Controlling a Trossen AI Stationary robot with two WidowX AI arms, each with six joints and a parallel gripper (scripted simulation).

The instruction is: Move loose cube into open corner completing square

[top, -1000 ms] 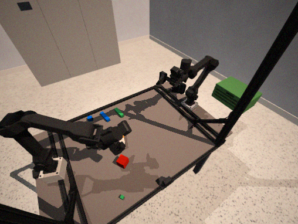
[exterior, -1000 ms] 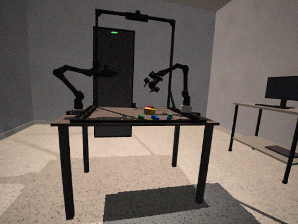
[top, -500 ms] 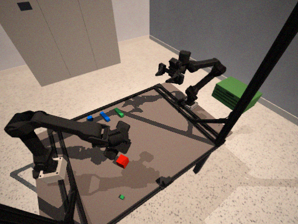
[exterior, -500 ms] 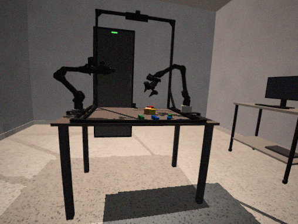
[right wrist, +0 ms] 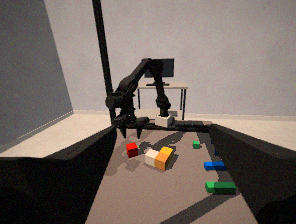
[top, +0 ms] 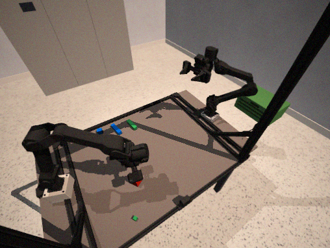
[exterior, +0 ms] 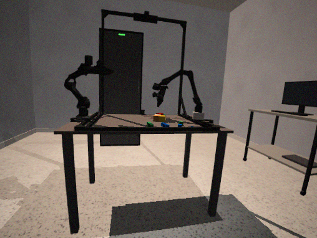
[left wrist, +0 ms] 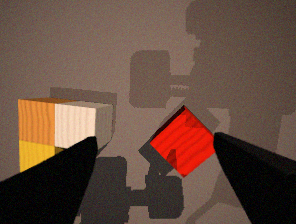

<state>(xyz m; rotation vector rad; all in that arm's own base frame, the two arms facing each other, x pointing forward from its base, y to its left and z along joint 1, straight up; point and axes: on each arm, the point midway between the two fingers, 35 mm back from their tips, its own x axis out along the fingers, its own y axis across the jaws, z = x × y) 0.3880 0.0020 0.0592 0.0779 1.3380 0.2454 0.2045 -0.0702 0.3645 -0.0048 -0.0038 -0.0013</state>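
The loose red cube [left wrist: 182,141] lies flat on the table, turned at an angle. It lies apart from an L of three joined cubes, orange, white and yellow [left wrist: 55,132]. My left gripper [left wrist: 155,140] is open and hovers above the red cube, with a finger showing on each side of it. In the top view the left gripper [top: 136,176] hides the L, and only a corner of the red cube [top: 138,184] shows. My right gripper [top: 191,73] is open and empty, high above the table's far edge. The right wrist view shows the red cube [right wrist: 132,149] beside the L [right wrist: 160,157].
Two blue blocks [top: 99,131] [top: 116,128] and a green block [top: 132,124] lie near one table edge. A small green cube [top: 134,218] lies near the opposite edge. A black frame post [top: 286,84] rises at a table corner. A green crate [top: 261,104] stands on the floor.
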